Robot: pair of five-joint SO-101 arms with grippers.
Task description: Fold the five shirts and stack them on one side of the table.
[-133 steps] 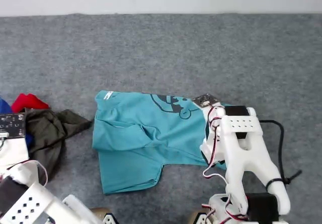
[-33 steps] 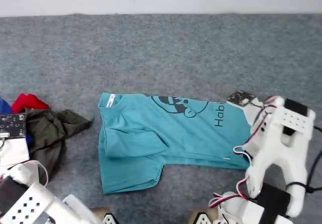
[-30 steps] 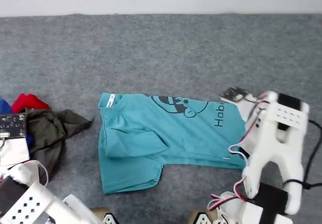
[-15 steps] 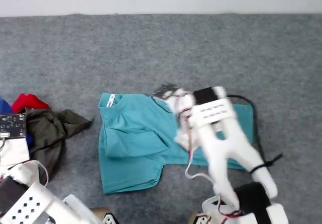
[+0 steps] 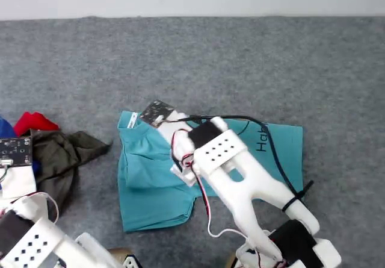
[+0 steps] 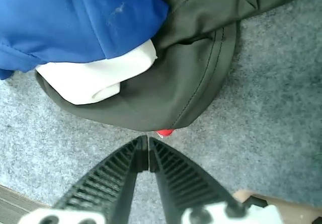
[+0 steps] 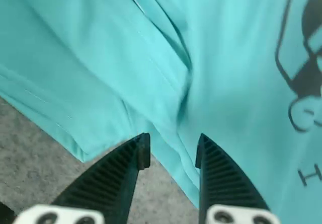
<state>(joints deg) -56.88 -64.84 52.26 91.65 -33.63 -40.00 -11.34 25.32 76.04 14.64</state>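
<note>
A teal shirt (image 5: 150, 183) with a dark print lies spread on the grey carpet at the table's middle. My right arm (image 5: 222, 153) stretches over it toward its left half. In the right wrist view my right gripper (image 7: 172, 151) hangs open just above a crease of the teal shirt (image 7: 226, 63), near its hem. At the left edge lies a pile: a red shirt (image 5: 33, 122), an olive shirt (image 5: 57, 156) and a blue one (image 5: 3, 127). My left gripper (image 6: 147, 144) is shut and empty over the carpet beside the olive shirt (image 6: 166, 78), blue shirt (image 6: 65, 17) and white shirt (image 6: 90, 78).
The grey carpet (image 5: 240, 63) runs bare to the back wall and to the right of the teal shirt. My left arm's base (image 5: 30, 244) sits at the front left corner. A black cable (image 5: 274, 153) trails along the right arm over the shirt.
The right arm drew the teal shirt's right side out flat, let go, then swung left across the shirt to its left half. The left arm and the pile stayed put.
</note>
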